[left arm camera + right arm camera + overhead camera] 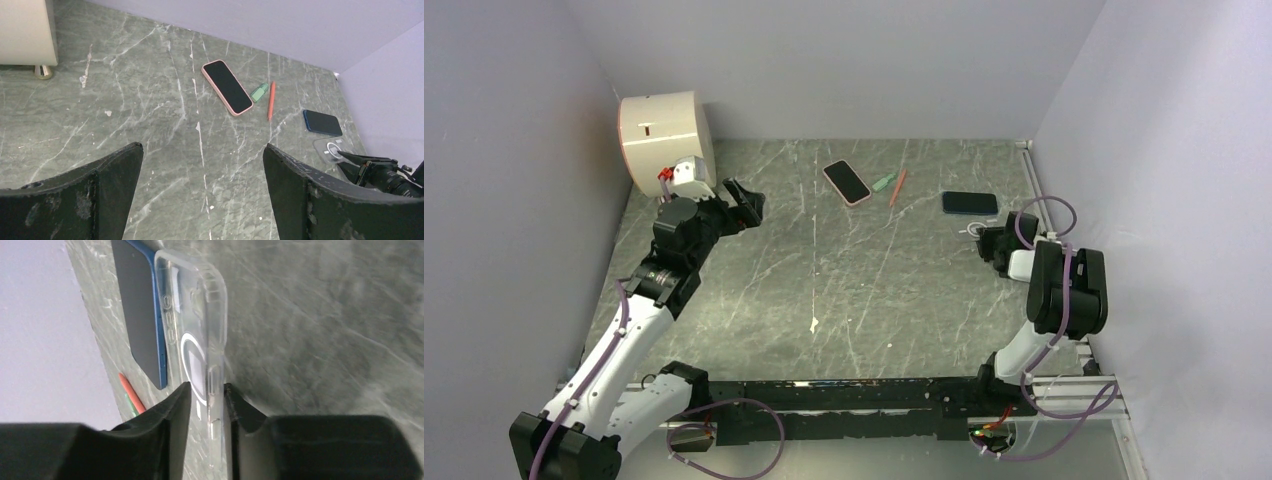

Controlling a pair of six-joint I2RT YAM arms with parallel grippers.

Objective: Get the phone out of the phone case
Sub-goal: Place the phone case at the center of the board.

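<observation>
Right claw sits low at the bench, its 2 fingers standing either side of one long wall of the clear case. The fingers are only narrowly apart, and whether they pinch the wall or merely flank it cannot be told. The right arm is folded tight by the side wall, with the elbow high, the forearm dropping steeply and the wrist turned toward the far side.

Ahead of this claw and just beside the case, the blue phone lies flat on the bench, out of the case.

Left claw hangs above the bench with its fingers spread wide and nothing between them. The left arm stretches forward from its base, the wrist bent so the claw faces the middle of the bench. Well ahead of it lie a pink phone and an orange pen, and a white drum stands close behind it.
</observation>
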